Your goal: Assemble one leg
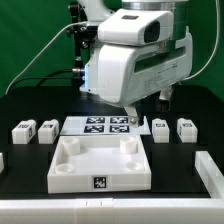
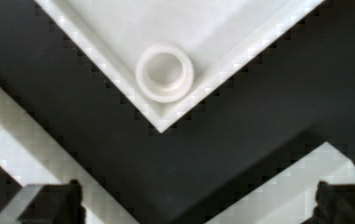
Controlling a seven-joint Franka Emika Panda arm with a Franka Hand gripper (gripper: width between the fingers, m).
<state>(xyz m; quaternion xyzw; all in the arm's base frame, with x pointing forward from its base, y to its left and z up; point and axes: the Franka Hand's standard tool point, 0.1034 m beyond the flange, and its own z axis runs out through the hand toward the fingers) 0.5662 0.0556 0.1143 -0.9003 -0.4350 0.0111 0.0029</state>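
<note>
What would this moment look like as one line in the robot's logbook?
tool: open, empty | facing: corner socket of tray piece | legs: lying loose, none held

We read no words, numbers or brands anywhere. We find only black-and-white square tags, codes unreadable: four on marker board, one on front wall of square tray piece, one or more on each of the legs.
</note>
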